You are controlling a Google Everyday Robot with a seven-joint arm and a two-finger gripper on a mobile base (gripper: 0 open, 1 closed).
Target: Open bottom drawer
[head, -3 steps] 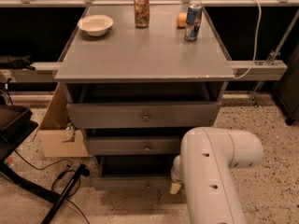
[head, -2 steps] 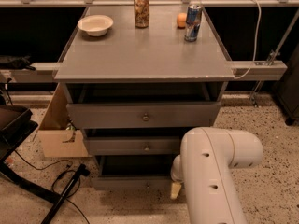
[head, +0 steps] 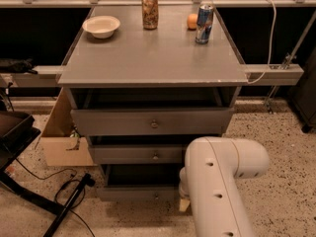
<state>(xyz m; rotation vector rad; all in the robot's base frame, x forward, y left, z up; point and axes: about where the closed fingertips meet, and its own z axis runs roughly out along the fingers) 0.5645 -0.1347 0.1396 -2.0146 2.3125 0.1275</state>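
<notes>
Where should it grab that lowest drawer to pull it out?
By the small round knob mid-front on the bottom drawer, coming straight from the front: its face is flat, though its top edge can be pinched too. The gripper sits low by that drawer's right end, mostly hidden behind the white arm.

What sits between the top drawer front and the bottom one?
The middle drawer, seen in the camera view. The claw is low by the bottom drawer's right end, mostly hidden behind the white arm.

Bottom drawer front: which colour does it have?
Bottom drawer: grey, camera view. Gripper hidden behind white arm.
</notes>
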